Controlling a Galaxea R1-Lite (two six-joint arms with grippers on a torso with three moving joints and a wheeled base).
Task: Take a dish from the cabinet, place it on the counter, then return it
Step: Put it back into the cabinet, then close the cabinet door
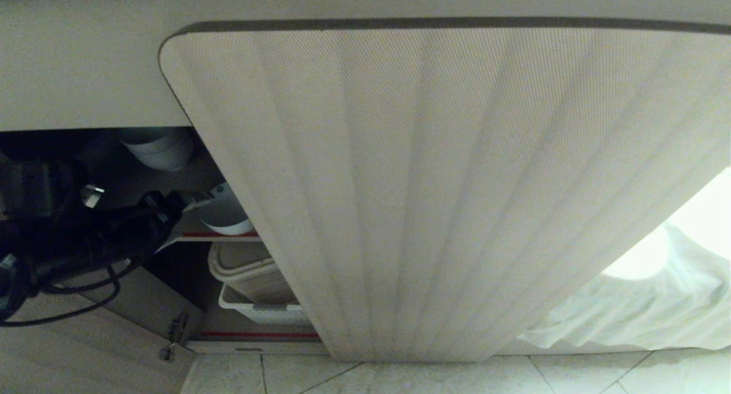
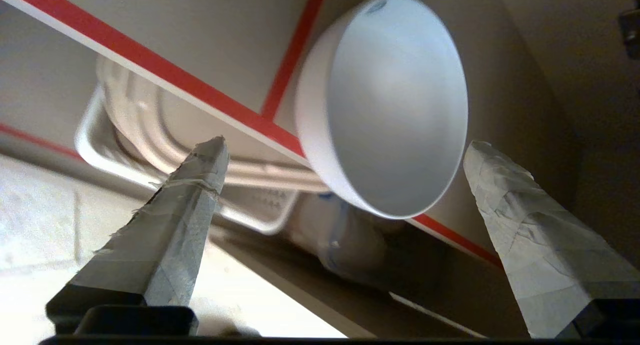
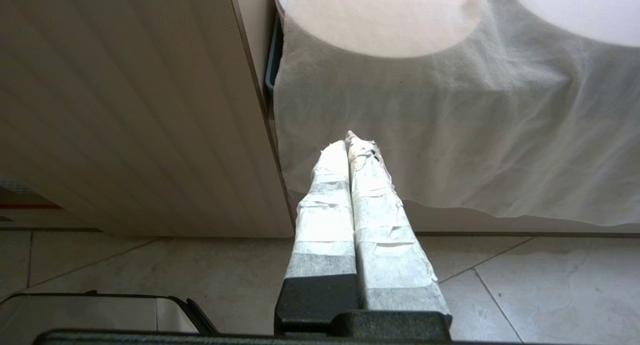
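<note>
1. Taped fingers [image 2: 197,185] of the left hand [image 2: 345,155] sit closest to the left wrist camera, spread wide, nothing between them.
2. Dish [image 2: 385,105] is just beyond the fingertips, standing on the upper cabinet shelf [image 2: 150,65], right at its red-taped front edge. Bowl mouth faces the hand; rim falls between the two fingers but neither touches it.
3. Head view: left hand [image 1: 191,202] reaches into the open left side of the cabinet [image 1: 445,188], next to the dish [image 1: 225,214]. A stack of white bowls [image 1: 157,148] sits further back on the same shelf, well apart from the hand.
4. Lower shelf holds a beige bin [image 1: 251,271] in a white tray [image 1: 260,311], below the dish.
5. Right hand [image 3: 350,145] is parked outside the cabinet, fingers pressed together, empty, pointing at a white cloth [image 3: 450,135] draped beside the closed ribbed door.
6. Handling, my read: glazed ceramic, rigid, light, slick, will chip or break if dropped. Taped fingers should add some friction.
7. Grip point: pinch the rim wall, one finger inside and one outside, on the side nearest the hand. Spanning the full bowl looks marginal for this spread.
8. Risk: dish sits at the shelf lip, so a nudge could tip it off onto the bin below. Approach slowly, close firmly before lifting.
9. Table is not in view, so I cannot tell where the dish stands in the take-and-return cycle.
</note>
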